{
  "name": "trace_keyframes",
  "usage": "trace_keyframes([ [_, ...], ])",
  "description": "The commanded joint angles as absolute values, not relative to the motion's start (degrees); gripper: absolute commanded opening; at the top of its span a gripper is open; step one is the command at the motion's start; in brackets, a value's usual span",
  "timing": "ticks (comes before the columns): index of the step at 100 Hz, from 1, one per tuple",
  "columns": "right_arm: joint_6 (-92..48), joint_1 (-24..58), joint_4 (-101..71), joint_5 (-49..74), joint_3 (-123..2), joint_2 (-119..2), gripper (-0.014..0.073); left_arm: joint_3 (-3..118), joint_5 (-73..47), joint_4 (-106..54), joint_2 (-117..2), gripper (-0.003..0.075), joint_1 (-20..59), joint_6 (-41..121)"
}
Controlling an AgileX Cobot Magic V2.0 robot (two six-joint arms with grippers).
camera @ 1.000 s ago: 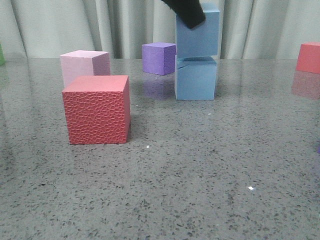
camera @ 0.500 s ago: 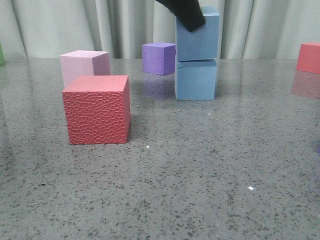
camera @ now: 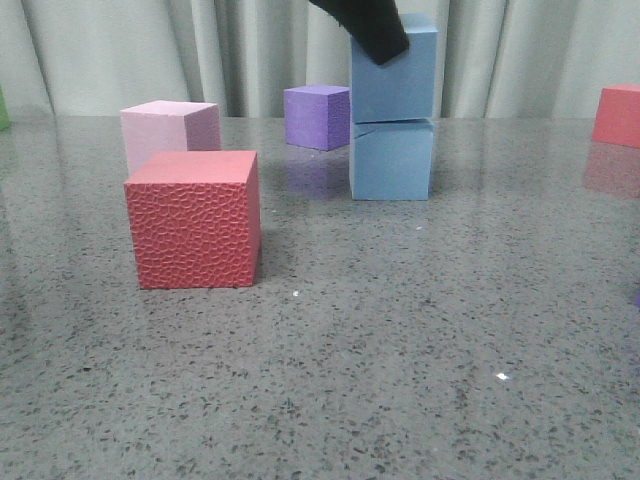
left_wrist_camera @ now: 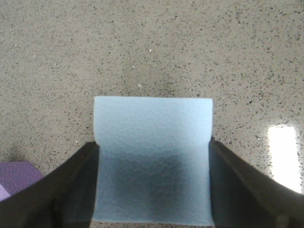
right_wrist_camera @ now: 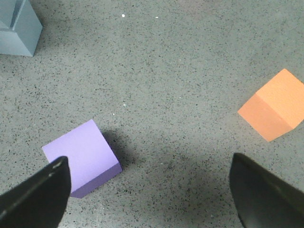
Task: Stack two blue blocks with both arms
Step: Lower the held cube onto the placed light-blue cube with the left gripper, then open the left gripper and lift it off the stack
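just 2 blue blocks point(camera: 393, 110), stacked

A: What sits under the right gripper point(right_wrist_camera: 149, 190)?

B: Bare speckled grey table point(right_wrist_camera: 180, 71), mostly. The two black fingers point(right_wrist_camera: 35, 197) stand wide apart with nothing between them.

A: Anything close to them?

B: A purple cube point(right_wrist_camera: 80, 164) lies just beside one finger, partly behind its tip. An orange cube point(right_wrist_camera: 275, 111) rests beyond the other finger, a little further off.

A: And the blue?

B: A blue block point(right_wrist_camera: 16, 26) shows at the far corner, well apart from the gripper, cut off by the frame's edge.
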State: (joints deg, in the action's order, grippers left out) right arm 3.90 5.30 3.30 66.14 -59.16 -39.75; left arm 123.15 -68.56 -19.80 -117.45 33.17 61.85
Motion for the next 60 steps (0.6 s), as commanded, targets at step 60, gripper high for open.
trace_keyframes([
  [60, 3.4, 5.0, 4.2, 62.8, -60.3, -39.7, 0.0664, 125.0, -65.4, -21.6, -114.2, 0.0505, 33.2, 61.9],
])
